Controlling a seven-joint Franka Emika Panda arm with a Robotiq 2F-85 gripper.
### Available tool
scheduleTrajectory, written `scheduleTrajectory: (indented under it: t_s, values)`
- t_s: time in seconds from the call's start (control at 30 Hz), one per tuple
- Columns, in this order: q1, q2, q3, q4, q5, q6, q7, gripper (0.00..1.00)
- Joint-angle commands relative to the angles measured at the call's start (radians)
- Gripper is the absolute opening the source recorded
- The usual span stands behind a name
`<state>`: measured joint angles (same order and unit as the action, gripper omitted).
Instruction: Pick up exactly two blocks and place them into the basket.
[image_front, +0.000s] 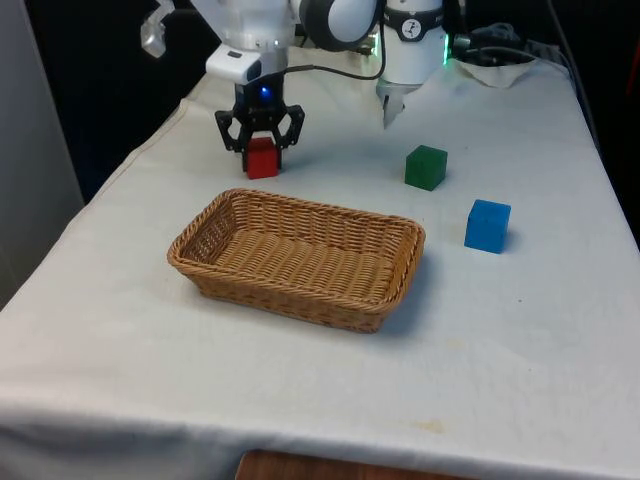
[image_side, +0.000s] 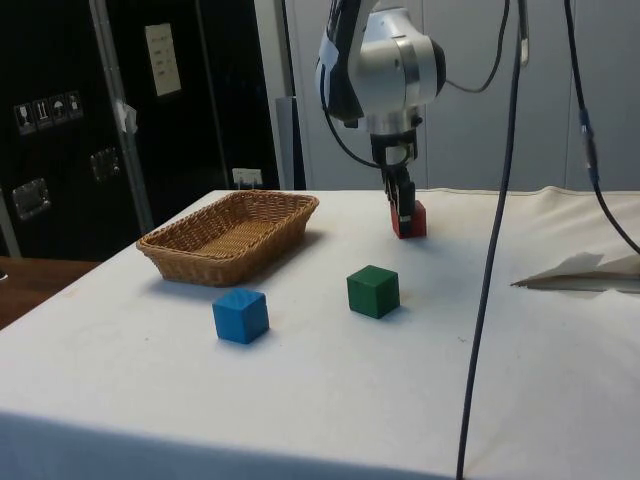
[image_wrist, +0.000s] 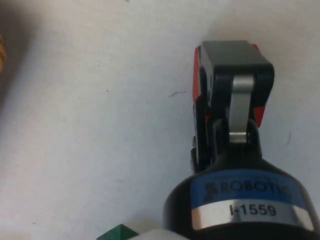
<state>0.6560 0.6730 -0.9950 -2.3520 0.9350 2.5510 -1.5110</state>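
Three blocks on desk; my claw (image_front: 260, 143) pinching red block (image_front: 262, 160), upper left. Lift straight, clear basket (image_front: 395, 285) rim.

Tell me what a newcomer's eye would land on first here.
First the end effector down at the red block on the cloth, beyond the basket's far corner. Next the wicker basket mid-table, then the green block and blue block toward the front view's right.
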Motion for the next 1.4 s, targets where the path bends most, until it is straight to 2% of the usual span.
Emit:
scheduleTrajectory:
  t_s: [0.0,0.03,0.07,0.1,0.3,0.33,0.37,0.53,0.57,0.6,0.63,0.77,0.83,0.87,0.9,1.1,1.13,1.17,1.2,1.23,1.27,1.37]
  values:
    - [0.008,-0.012,-0.016,-0.002,-0.011,-0.008,0.003,0.00]
    - [0.017,-0.018,-0.031,0.001,-0.018,-0.018,0.009,0.00]
    - [0.007,-0.011,-0.015,0.004,-0.001,-0.008,0.000,0.00]
    - [0.022,-0.020,-0.038,0.004,-0.022,-0.023,0.011,0.00]
    - [0.046,-0.039,-0.082,0.027,-0.058,-0.055,0.036,0.00]
    - [0.034,-0.039,-0.065,0.028,-0.039,-0.043,0.022,0.00]
    - [0.050,-0.041,-0.088,0.031,-0.063,-0.060,0.040,0.00]
    - [0.066,-0.051,-0.120,0.061,-0.087,-0.093,0.058,0.00]
    - [0.068,-0.052,-0.125,0.068,-0.092,-0.100,0.061,0.00]
    - [0.054,-0.050,-0.104,0.064,-0.069,-0.082,0.044,0.00]
    - [0.070,-0.053,-0.130,0.075,-0.095,-0.106,0.064,0.00]
    - [0.081,-0.055,-0.150,0.099,-0.103,-0.132,0.073,0.00]
    - [0.091,-0.056,-0.165,0.115,-0.104,-0.150,0.077,0.00]
    - [0.074,-0.052,-0.142,0.114,-0.080,-0.136,0.060,0.00]
    - [0.094,-0.056,-0.169,0.120,-0.104,-0.155,0.078,0.00]
    - [0.121,-0.067,-0.200,0.141,-0.108,-0.180,0.088,0.00]
    - [0.099,-0.060,-0.171,0.141,-0.080,-0.163,0.070,0.00]
    - [0.124,-0.069,-0.203,0.142,-0.109,-0.182,0.089,0.00]
    - [0.132,-0.076,-0.211,0.145,-0.110,-0.186,0.093,0.00]
    - [0.132,-0.076,-0.211,0.145,-0.110,-0.186,0.093,0.00]
    - [0.138,-0.082,-0.216,0.147,-0.111,-0.189,0.095,0.00]
    - [0.145,-0.092,-0.218,0.153,-0.110,-0.191,0.099,0.00]
